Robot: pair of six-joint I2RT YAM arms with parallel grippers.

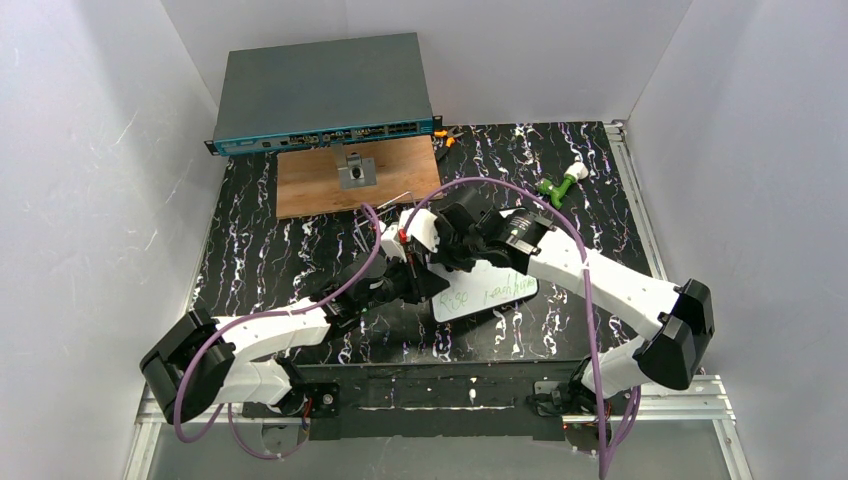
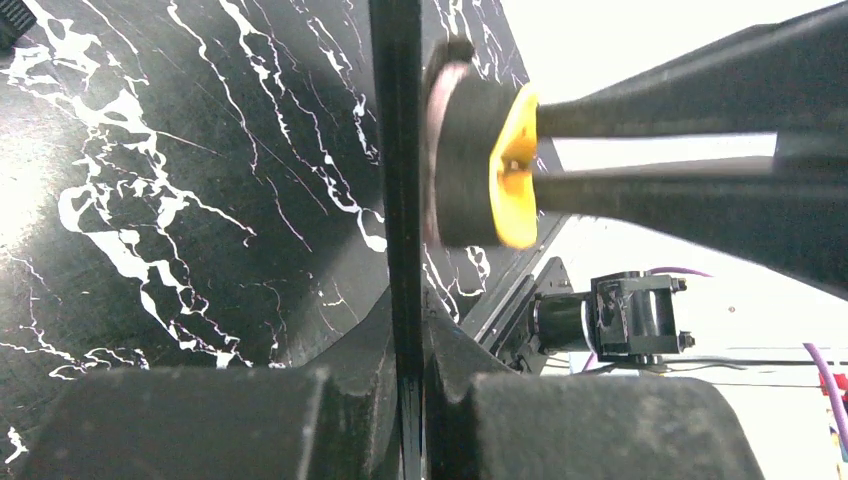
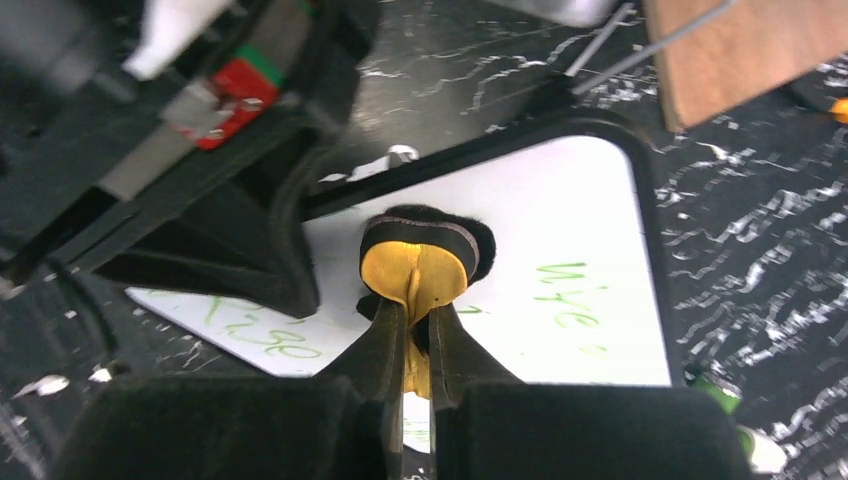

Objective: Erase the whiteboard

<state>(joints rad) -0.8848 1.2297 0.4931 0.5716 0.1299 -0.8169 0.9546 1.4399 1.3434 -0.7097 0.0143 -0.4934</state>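
The whiteboard (image 1: 492, 290) is held up over the middle of the black marbled table (image 1: 260, 260), a little toward the near edge, with both arms meeting over its left part. It sits nearer than the brown wooden panel (image 1: 330, 180) and apart from it.

The left gripper (image 2: 410, 385) reaches in from the left; its fingers are clamped on the board's thin black rim, which its own wrist camera sees edge-on as a dark line. That edge is lifted off the table.

The right gripper (image 3: 413, 322) comes in from the right; its two fingers are pressed together on the yellow back of a round eraser (image 3: 425, 250). The eraser's black felt face is touching the white surface, just beside the left gripper.

Green writing (image 3: 568, 296) is on the board on both sides of the eraser: one word to its right, another lower left, partly under the left gripper's dark body.

A flat grey box (image 1: 320, 85) stands at the far left behind the panel; a small green-and-white object (image 1: 558, 183) lies at the far right, well apart from the board.
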